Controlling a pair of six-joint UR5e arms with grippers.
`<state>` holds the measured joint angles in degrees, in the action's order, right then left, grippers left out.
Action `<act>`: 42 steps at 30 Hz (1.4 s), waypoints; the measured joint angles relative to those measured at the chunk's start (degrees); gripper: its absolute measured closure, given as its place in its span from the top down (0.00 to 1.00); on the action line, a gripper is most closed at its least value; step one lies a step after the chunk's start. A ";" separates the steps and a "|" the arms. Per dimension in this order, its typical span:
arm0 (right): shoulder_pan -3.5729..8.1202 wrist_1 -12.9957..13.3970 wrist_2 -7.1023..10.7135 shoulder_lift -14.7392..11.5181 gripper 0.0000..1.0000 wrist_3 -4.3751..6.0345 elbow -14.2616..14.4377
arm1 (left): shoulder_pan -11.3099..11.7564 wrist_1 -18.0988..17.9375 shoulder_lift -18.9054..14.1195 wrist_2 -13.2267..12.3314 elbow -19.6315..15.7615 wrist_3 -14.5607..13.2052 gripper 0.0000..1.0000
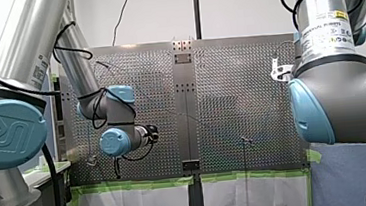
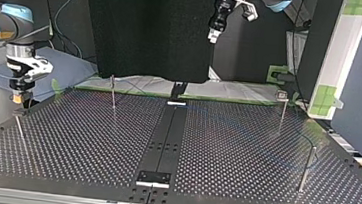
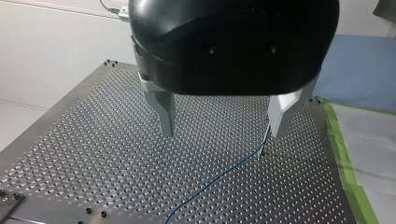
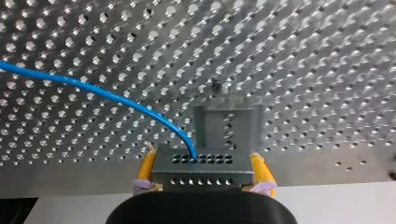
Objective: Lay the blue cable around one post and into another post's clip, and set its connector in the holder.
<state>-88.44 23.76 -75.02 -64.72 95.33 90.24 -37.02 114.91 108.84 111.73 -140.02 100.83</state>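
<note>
My right arm enters at the top view's left edge and points down, its claw (image 2: 18, 97) low over the left rim of the table (image 2: 244, 153). The right wrist view shows its yellow pads (image 4: 146, 168) clamped on the perforated metal connector (image 4: 201, 167), just before the holder (image 4: 227, 125), with the blue cable (image 4: 88, 87) curving away from the connector over the table. My left arm hangs at the top view's upper middle, its claw (image 2: 214, 35) high above the table, fingers (image 3: 164, 114) spread wide with nothing between them, the cable lying on the table beneath.
</note>
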 joint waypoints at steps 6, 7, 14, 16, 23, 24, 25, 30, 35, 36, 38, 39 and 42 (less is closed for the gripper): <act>0.81 0.68 2.41 1.09 0.00 0.13 -0.89 | 0.04 0.29 0.00 0.01 0.10 0.05 1.00; 0.93 0.81 2.94 1.15 0.00 0.20 -1.06 | 0.05 0.39 0.00 0.05 0.10 0.06 1.00; 1.55 0.81 5.72 1.26 0.00 0.30 -2.15 | 0.03 0.57 0.00 0.57 0.12 0.11 1.00; 1.74 0.75 6.28 1.28 0.00 0.32 -2.34 | 0.05 0.61 0.00 0.61 0.13 0.14 1.00; 2.46 0.20 7.97 1.38 0.00 0.43 -3.07 | 0.07 1.04 0.00 0.63 0.13 0.25 1.00; 2.52 0.07 8.34 1.40 0.00 0.43 -3.19 | 0.07 1.06 0.00 0.63 0.13 0.26 1.00; 2.59 -0.08 8.79 1.43 0.00 0.43 -3.34 | 0.07 1.08 0.01 0.63 0.13 0.26 1.00; 2.81 -0.35 9.90 1.53 0.00 0.41 -3.83 | 0.06 1.11 0.00 0.63 0.13 0.31 1.00; 3.03 -0.42 11.10 1.62 0.00 0.46 -4.15 | 0.06 1.15 0.00 0.63 0.23 0.33 1.00; 3.04 -0.43 11.19 1.63 0.00 0.47 -4.19 | 0.06 1.19 0.00 0.63 0.27 0.33 1.00; 3.05 -0.44 11.35 1.69 0.00 0.48 -4.29 | 0.06 1.41 0.00 0.63 0.41 0.33 1.00; 3.06 -0.43 11.42 1.72 0.00 0.48 -4.32 | 0.06 1.54 0.00 0.63 0.49 0.33 1.00; 3.10 -0.57 11.71 1.98 0.00 0.48 -4.62 | 0.07 1.79 0.00 0.63 0.66 0.33 1.00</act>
<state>-85.34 23.19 -63.32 -62.74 95.81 85.62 -36.95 116.71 108.84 112.36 -139.36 101.16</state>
